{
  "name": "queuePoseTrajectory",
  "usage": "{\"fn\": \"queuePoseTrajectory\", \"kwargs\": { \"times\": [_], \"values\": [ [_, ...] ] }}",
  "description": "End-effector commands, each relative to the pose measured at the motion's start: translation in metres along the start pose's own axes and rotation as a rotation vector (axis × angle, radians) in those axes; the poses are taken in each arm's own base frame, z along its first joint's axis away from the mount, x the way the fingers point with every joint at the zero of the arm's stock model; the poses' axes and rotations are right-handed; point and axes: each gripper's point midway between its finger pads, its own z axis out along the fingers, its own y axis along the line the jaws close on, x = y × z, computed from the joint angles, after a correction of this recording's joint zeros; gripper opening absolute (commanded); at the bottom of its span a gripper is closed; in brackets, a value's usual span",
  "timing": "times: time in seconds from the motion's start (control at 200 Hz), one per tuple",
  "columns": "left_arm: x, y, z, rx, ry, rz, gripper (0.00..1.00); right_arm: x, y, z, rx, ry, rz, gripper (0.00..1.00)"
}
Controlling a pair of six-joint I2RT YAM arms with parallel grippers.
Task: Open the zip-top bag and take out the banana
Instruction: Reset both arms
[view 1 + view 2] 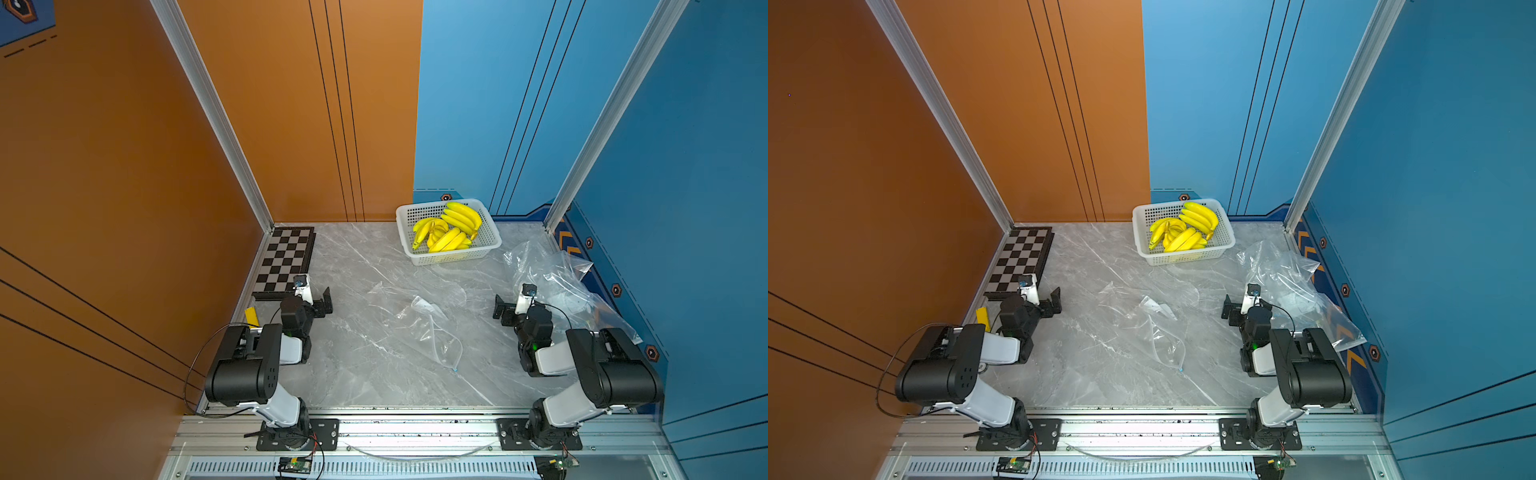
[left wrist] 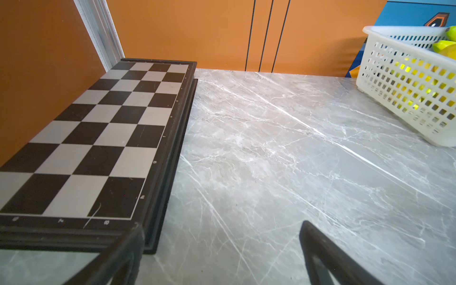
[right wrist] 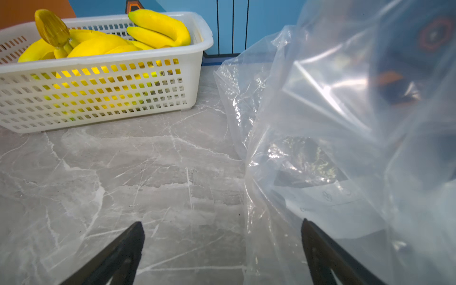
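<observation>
Zip-top bag point(image 1: 432, 328), clear, lies flat and creased on the marble table point(image 1: 365, 374). It sits in the gap between the two sets of fingers, well apart from both and touched by neither. Left gripper point(image 1: 326, 300): fingers spread wide, holding nothing. Right gripper point(image 1: 500, 307): likewise spread wide, nothing between them. Bananas point(image 1: 451, 228) sit in a white basket point(image 1: 402, 226) out beyond the fingertips, nearer the right gripper's side. Both top views show the bag; neither wrist view does. Left wrist view: chessboard point(image 2: 98, 138) just beside one finger point(image 2: 118, 259), a corner of the basket farther out. Right wrist view: heap of clear plastic point(image 3: 345, 123) at one finger, contact not clear; basket and bananas ahead of the other finger. Counts: one flat bag, one basket, one chessboard, two grippers, and three bunches of bananas as far as can be made out. Sheets in the plastic heap cannot be counted.
</observation>
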Motion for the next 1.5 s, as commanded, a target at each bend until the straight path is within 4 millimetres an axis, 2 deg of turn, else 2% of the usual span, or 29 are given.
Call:
{"fn": "queuePoseTrajectory", "kwargs": {
  "times": [0.0, 0.04, 0.09, 1.497],
  "values": [
    [-0.0025, 0.0036, 0.0031, -0.045, 0.013, 0.016, 0.98, -0.022, 0.0, 0.018, 0.03, 0.006, -0.005, 1.0],
    [-0.0026, 0.0033, 0.003, -0.045, 0.014, 0.017, 0.98, -0.0196, 0.003, 0.0257, 0.023, 0.051, -0.017, 1.0],
    [-0.0022, 0.0032, 0.0026, -0.045, 0.014, 0.018, 0.98, -0.0183, -0.0047, 0.025, 0.053, 0.058, 0.004, 1.0],
    [-0.0019, 0.0025, 0.0027, -0.04, 0.014, 0.017, 0.98, -0.0194, -0.0032, 0.0256, 0.059, 0.05, -0.006, 1.0]
  ]
}}
